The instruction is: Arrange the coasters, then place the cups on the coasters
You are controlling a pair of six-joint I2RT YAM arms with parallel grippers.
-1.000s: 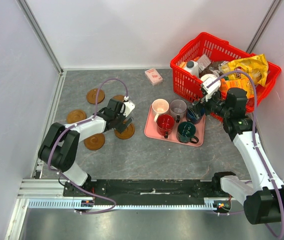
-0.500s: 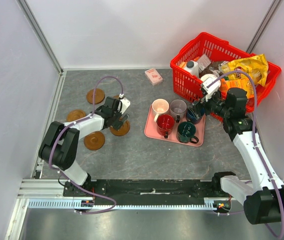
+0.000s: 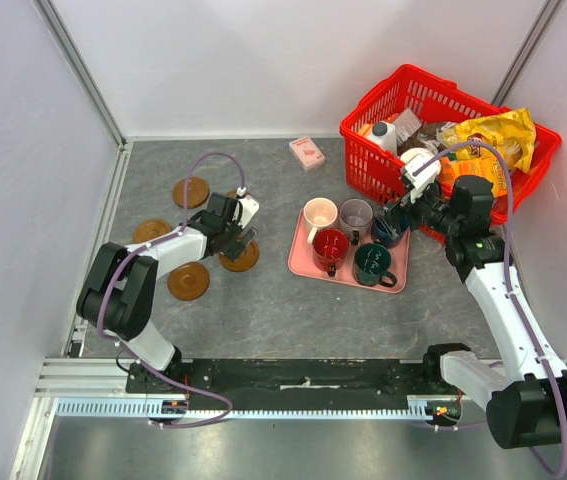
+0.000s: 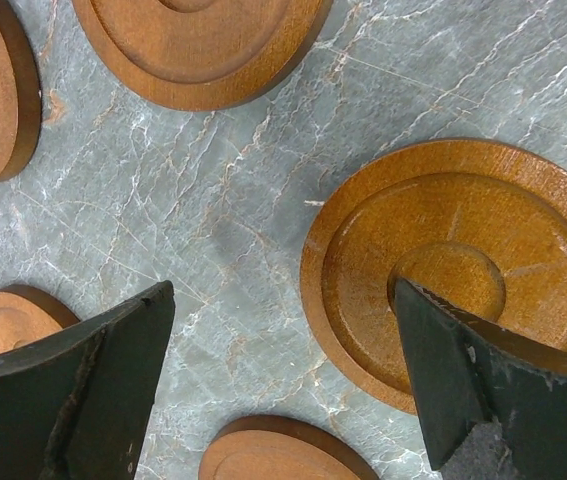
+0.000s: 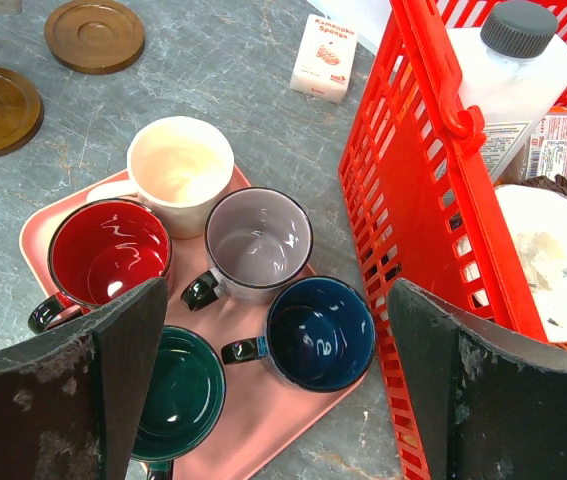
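Observation:
Several brown ringed coasters lie on the grey table at the left: one at the back (image 3: 191, 192), one at the left (image 3: 151, 232), one in front (image 3: 188, 281) and one (image 3: 240, 257) under my left gripper (image 3: 240, 238). In the left wrist view that gripper (image 4: 283, 370) is open and low, its right finger (image 4: 483, 380) over the big coaster (image 4: 458, 270). The cups stand on a pink tray (image 3: 303, 262): cream (image 5: 180, 160), red (image 5: 110, 250), grey (image 5: 258, 240), navy (image 5: 320, 332), dark green (image 5: 178, 392). My right gripper (image 5: 275, 300) hangs open above them, holding nothing.
A red basket (image 3: 443, 110) full of groceries stands at the back right, close beside the tray and my right gripper (image 3: 393, 222). A small pink sponge box (image 3: 306, 152) lies by the back wall. White walls close in the table on three sides.
My left gripper has shifted a little to the left, and the coaster under it slid left with it. The right arm has not moved.

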